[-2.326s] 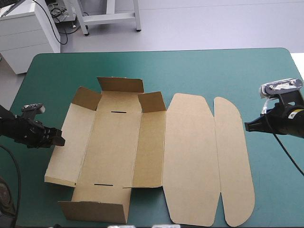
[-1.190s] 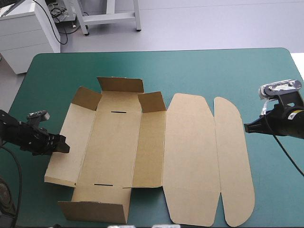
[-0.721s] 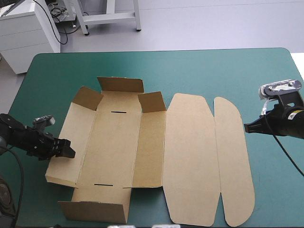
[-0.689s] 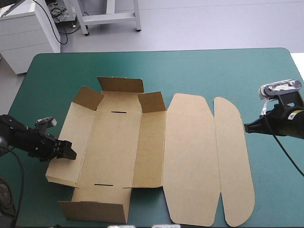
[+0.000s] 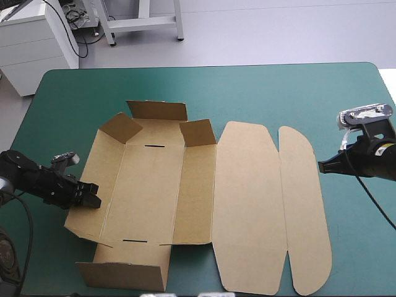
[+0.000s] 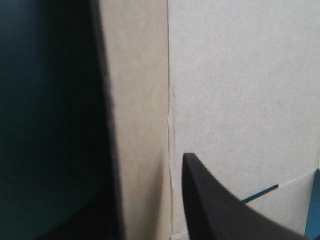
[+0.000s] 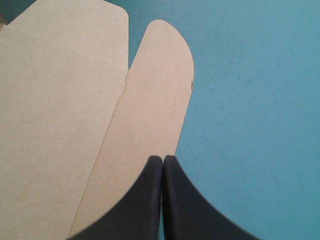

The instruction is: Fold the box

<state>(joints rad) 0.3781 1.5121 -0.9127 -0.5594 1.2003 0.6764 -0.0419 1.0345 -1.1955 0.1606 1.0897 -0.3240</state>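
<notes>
**High view.** Showing the box [image 5: 185,185], a cut sheet of brown board, spreading across the middle of the teal-green table [image 5: 278,86], with end flaps partly rising and lid panels lying flat. Pinching the left wall [image 5: 86,179] near its outer edge with the left gripper [image 5: 91,202]. Probably risking a slip off the smooth board, or a bend away from the crease, if lifting too fast. Keeping the right gripper [image 5: 320,165] pressed together just beside the rounded lid flap [image 5: 306,210], well apart from the lift and so bracing nothing.

**Left wrist view.** Showing matte, faintly fibrous board with one straight score line [image 6: 169,100]. Resting one black finger [image 6: 220,205] over the wall, apparently hiding the other beneath.

**Right wrist view.** Pointing the closed right gripper [image 7: 163,159] along the flap's long curved edge, with finely speckled table cover beside.
</notes>
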